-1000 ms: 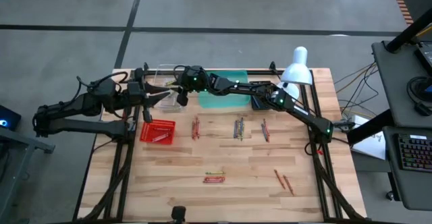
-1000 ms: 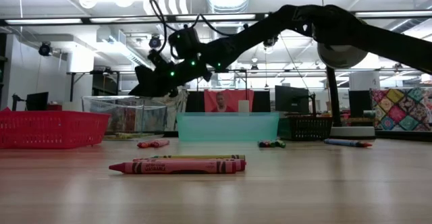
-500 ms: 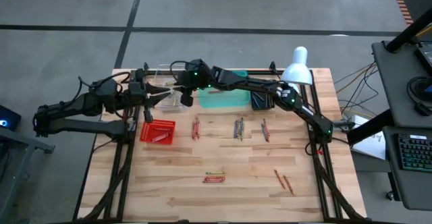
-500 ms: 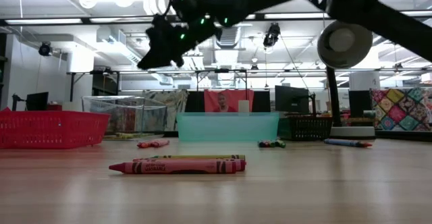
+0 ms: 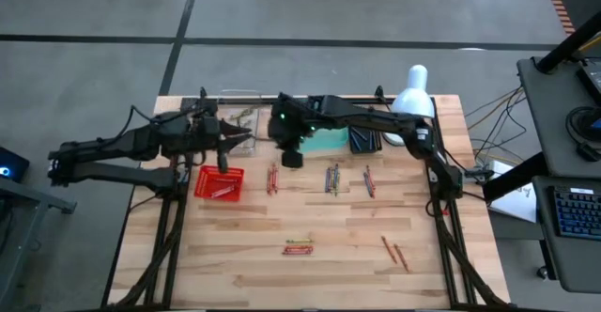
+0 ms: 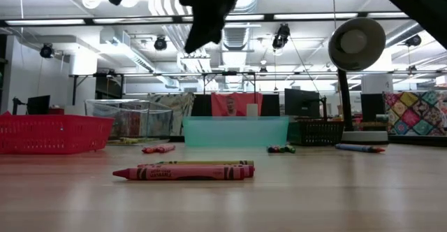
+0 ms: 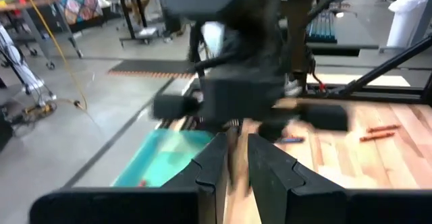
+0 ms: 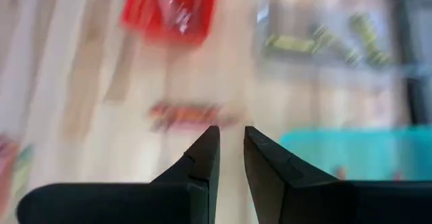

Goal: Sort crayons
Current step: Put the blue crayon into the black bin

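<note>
Read the overhead view as a dial, with 12 o'clock at the table's (image 5: 235,265) far edge. The main danger is crowding: your right gripper (image 5: 292,157) hangs at about 11 o'clock from the table's middle. The left gripper (image 5: 223,150) sits near it, toward 9 o'clock. A sideways reach by either arm could knock the other, or clip the red mesh basket (image 5: 199,182) just at the left gripper's 6 o'clock.

The second risk is the pick itself. The nearest crayons are a small red bunch (image 5: 273,178) lying side by side on the wood, close to 7 o'clock of the right gripper. Coming down over a bunch like that may catch two at once, or nudge them so they roll (round wax on bare wood will not stay put). More crayons lie scattered toward 3, 5 and 6 o'clock. Yellow-green ones (image 5: 242,115) already lie in the clear tray (image 5: 246,132), and red ones in the basket. The teal tray (image 5: 329,141) is at the right gripper's 2 o'clock, so watch its near wall on any swing that way.

The right gripper's fingers (image 8: 201,150) stand only slightly apart. Bare wood shows through the slit, and they hold and touch nothing. Whether the left gripper is closed or carrying something I cannot tell.
</note>
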`<act>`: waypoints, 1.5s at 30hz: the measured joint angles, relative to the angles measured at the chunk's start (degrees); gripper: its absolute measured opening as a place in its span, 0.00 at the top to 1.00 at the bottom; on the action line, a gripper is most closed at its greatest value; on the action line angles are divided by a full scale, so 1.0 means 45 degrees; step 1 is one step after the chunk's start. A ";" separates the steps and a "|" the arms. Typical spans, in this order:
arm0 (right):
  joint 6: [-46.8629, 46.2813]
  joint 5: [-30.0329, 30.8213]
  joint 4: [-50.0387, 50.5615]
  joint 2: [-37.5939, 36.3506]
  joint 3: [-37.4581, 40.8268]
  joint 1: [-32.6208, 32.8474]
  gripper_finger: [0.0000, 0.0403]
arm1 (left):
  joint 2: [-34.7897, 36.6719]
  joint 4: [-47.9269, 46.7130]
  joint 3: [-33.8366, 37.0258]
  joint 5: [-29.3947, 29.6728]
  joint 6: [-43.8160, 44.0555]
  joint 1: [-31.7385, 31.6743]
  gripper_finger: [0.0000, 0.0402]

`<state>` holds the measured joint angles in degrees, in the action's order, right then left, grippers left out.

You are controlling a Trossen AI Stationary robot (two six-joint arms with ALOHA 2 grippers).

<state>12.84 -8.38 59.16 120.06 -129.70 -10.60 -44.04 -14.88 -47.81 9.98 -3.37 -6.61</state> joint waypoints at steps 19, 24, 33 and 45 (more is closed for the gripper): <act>-0.3117 0.0799 0.2866 -0.2689 0.4697 0.2936 0.86 | -0.3247 -0.0681 0.0000 -0.0010 0.0883 0.0166 0.89; -0.4458 0.0884 0.2201 -0.4127 0.7126 0.3385 0.86 | -0.3770 -0.0613 0.0000 -0.0010 0.0887 0.0339 0.89; -0.7451 0.1175 0.0815 -0.6677 1.1032 0.3442 0.86 | -0.4194 -0.0130 -0.0025 -0.0014 0.0884 0.0452 0.89; -1.1452 0.3240 0.0720 -0.8413 1.3805 0.3317 0.86 | -0.5470 0.1681 -0.0034 -0.0019 0.1494 0.0452 0.89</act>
<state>-38.69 6.20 62.40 82.20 -67.57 4.32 -68.66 -7.32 -47.97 9.89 3.35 -4.58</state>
